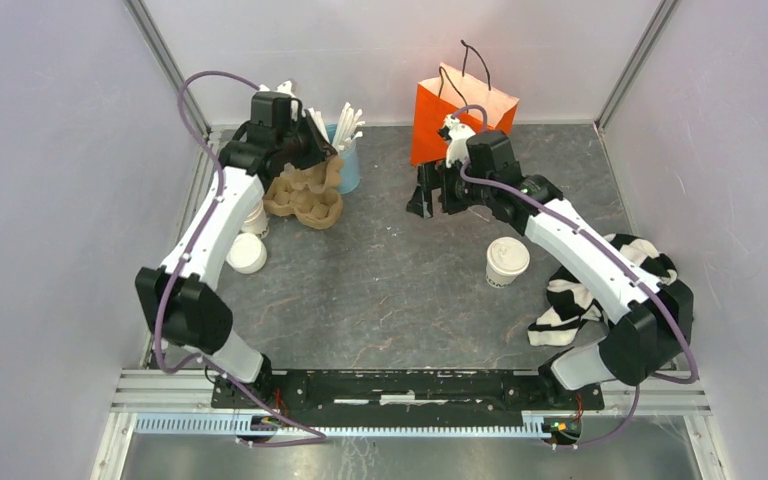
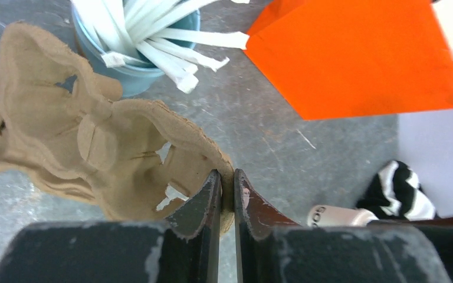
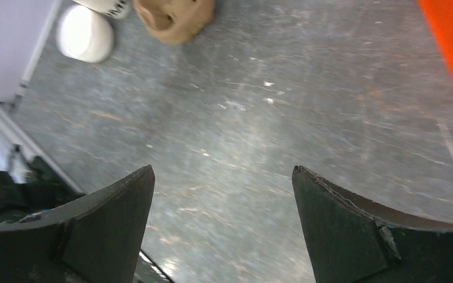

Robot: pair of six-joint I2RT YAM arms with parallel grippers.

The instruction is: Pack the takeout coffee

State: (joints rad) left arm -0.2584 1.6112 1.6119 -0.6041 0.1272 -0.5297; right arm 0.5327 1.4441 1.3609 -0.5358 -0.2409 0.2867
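The takeout coffee (image 1: 507, 260) stands lidded and unheld on the table (image 1: 390, 290) beside the striped cloth (image 1: 600, 290); the left gripper (image 2: 227, 177), jaws nearly together, pinches the rim of the cup carrier (image 2: 94, 135); the right gripper (image 3: 223, 171) gapes wide, empty, near the orange bag (image 1: 460, 115); the step seems to be fetching the carrier; next it likely needs drawing towards the cup, with the thin rim kept pinched

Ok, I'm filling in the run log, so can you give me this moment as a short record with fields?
left gripper: shut on the rim of the cup carrier
right gripper: open, empty, above bare table by the orange bag
takeout coffee: upright, lidded, untouched, beside the striped cloth
orange bag: upright at the back
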